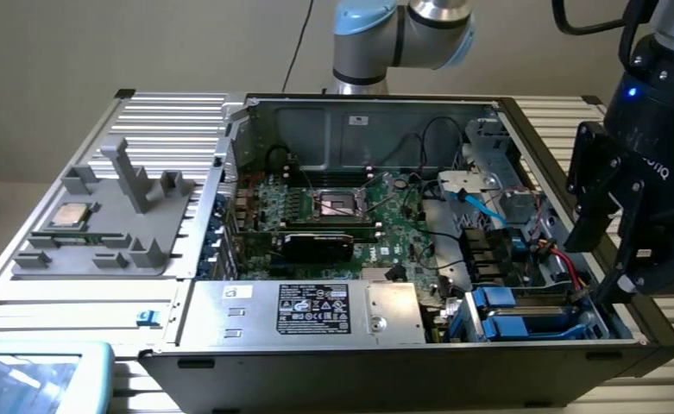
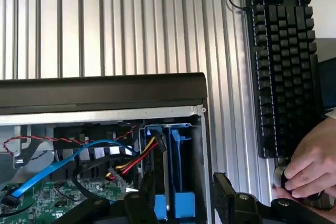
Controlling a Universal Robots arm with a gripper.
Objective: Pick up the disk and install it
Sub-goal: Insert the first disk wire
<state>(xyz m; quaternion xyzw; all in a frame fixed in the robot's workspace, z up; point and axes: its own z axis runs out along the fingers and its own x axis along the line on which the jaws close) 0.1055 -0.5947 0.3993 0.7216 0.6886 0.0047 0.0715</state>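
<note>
Wrist view: the tool [image 2: 181, 195] hangs with its fingers spread wide, gripping nothing, one on either side of the disk [image 2: 178, 182]. The disk's blue carrier stands on edge in the drive bay, seated there by the look of it. At the exterior view's lower right, the tool is low over that corner of the open computer case [image 1: 349, 379], I'd say to line up with the bay. Its body reads "OTIQ". Further off, the power supply [image 1: 313, 310] has a black label too small to read. Beyond, on the ribbed surface [image 2: 105, 24], lies a keyboard [image 2: 283, 61], a person's hand [image 2: 310, 169] beside it.
</note>
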